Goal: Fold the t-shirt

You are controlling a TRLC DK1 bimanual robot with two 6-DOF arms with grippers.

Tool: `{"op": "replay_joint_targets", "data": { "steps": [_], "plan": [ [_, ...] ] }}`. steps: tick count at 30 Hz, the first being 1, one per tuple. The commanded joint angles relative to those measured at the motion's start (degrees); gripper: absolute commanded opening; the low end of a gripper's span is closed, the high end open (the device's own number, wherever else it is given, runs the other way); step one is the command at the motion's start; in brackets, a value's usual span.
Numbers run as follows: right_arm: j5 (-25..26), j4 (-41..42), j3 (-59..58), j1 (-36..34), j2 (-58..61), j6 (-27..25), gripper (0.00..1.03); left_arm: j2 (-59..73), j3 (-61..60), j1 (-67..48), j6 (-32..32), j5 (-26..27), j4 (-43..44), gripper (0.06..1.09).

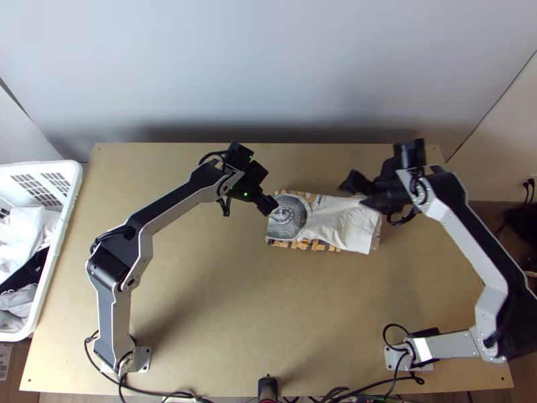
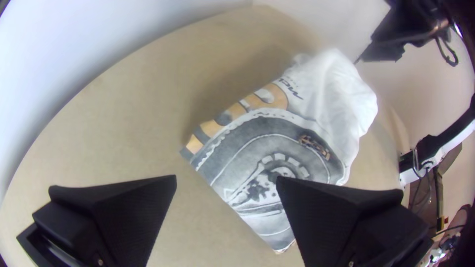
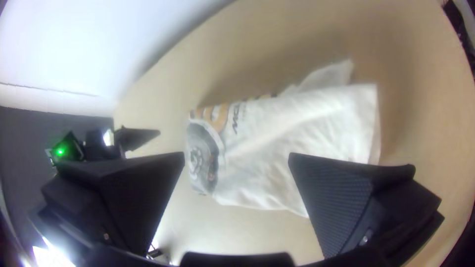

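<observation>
T-shirt (image 1: 335, 218), 1, white: in the top view, just right of the frame's centre, folded into a narrow bundle, creased at its right end. Print: 1 round grey picture at the bundle's left end; large tan lettering along its upper and lower edges; small dark lettering near the upper edge. Basket (image 1: 75, 181), 1, white, slotted, at the left edge of the frame; contents: white cloth (image 1: 23, 232), dark cloth (image 1: 27, 275) and grey cloth, heaped, count unclear. Grippers, 2, black: left gripper (image 1: 266, 187), upper centre, fingers parted, grasping nothing; right gripper (image 1: 358, 193), upper right, fingers likewise spread, unladen.
</observation>
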Motion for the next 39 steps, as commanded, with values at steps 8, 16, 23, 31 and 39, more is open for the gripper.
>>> {"op": "replay_joint_targets", "data": {
  "steps": [8, 16, 23, 31, 39],
  "plan": [
    [-7.17, -0.71, -11.54, -7.08, 11.55, -0.82, 0.98, -1.01, 0.21, -0.18, -0.86, 0.04, -0.01, 1.04],
    [19.29, 2.37, -10.75, -7.61, 3.02, -13.39, 0.98, -0.66, -0.49, 0.08, -2.62, 0.39, -1.59, 1.04],
    [19.20, 4.48, -7.32, -2.69, -3.31, -14.10, 0.98, -0.66, -1.28, 3.78, -12.82, 16.74, -6.86, 1.04],
    [18.67, 12.83, -8.29, 2.50, -7.17, -16.47, 0.98, -6.11, -10.16, 8.35, -17.12, 26.76, -7.48, 1.04],
    [14.54, 10.63, -11.27, -8.93, -3.92, -9.44, 0.98, -15.34, -20.09, 6.24, -12.46, 19.38, -4.23, 1.04]
  ]
}}
